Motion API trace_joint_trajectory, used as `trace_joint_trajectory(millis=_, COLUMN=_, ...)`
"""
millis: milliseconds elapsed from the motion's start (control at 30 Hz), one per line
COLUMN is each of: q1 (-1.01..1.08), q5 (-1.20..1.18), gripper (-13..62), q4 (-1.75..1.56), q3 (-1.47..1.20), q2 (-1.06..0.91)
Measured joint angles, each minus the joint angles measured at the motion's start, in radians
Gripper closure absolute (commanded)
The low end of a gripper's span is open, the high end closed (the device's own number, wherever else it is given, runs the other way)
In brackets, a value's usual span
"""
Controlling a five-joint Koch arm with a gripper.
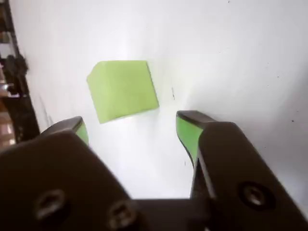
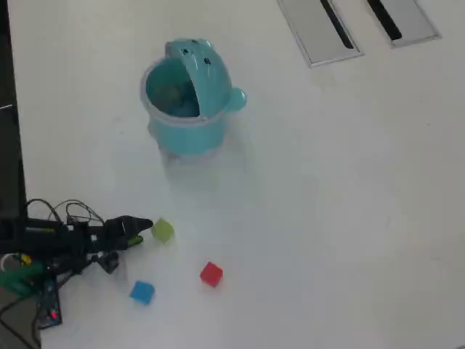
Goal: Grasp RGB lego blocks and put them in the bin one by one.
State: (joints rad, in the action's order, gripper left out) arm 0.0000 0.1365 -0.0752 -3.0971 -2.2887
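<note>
In the wrist view the gripper (image 1: 132, 126) has its jaws apart, and the yellow-green block (image 1: 123, 89) lies on the white table (image 1: 231, 57) just ahead of the tips, not yet between them. Overhead, the blue block (image 2: 142, 292) and red block (image 2: 211, 274) sit loose nearby. Farther off, the bin (image 2: 187, 102) holds no block that I can make out, so seemingly all three remain.

bright white table (image 2: 341, 218), two grey slotted panels (image 2: 317, 29) at its edge
</note>
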Motion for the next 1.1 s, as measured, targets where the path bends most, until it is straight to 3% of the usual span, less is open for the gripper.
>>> trace_joint_trajectory(millis=567, q1=0.018, q5=0.061, gripper=15.6, q4=-0.025, q3=0.000, q2=0.000)
trace_joint_trajectory(millis=1100, q1=0.018, q5=0.218, gripper=16.4, q4=-0.431, q3=0.000, q2=0.000)
